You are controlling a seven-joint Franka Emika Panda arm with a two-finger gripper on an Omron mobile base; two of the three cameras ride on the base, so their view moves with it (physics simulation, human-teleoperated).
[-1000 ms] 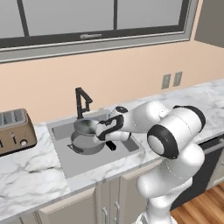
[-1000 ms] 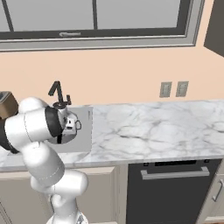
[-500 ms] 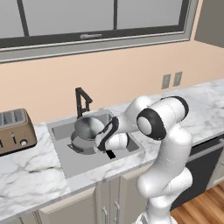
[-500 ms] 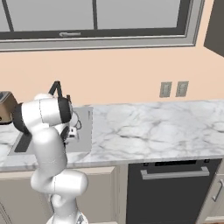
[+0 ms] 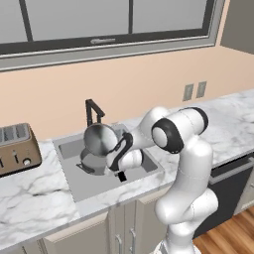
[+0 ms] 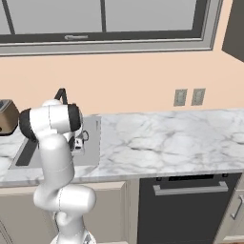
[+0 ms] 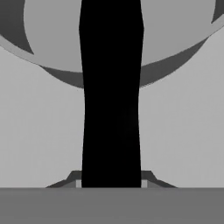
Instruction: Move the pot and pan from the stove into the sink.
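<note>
The robot's white arm bends low over the sink (image 5: 149, 171), a grey metal box set into the white marble tabletop (image 5: 30, 188). The pan (image 5: 100, 140) is tipped up on its side above the sink, so its round shiny bottom faces the camera in the left base view. Its long black handle (image 5: 119, 154) runs down toward 5 o'clock into the gripper (image 5: 122, 174). In the hand view the black handle (image 7: 111, 96) goes straight up the middle, from 6 o'clock to 12 o'clock, with the small dark jaws shut tight on it at each side near the bottom. The grey round pan (image 7: 52, 39) fills the top of that view. The pot (image 5: 92, 161) sits down inside the sink, just under the pan and partly hidden by it. A thin black faucet (image 5: 92, 110) stands at the back of the sink. A brown toaster (image 5: 15, 149) sits on the tabletop at 9 o'clock from the sink. In the right base view the arm (image 6: 52, 124) hides most of the sink.
</note>
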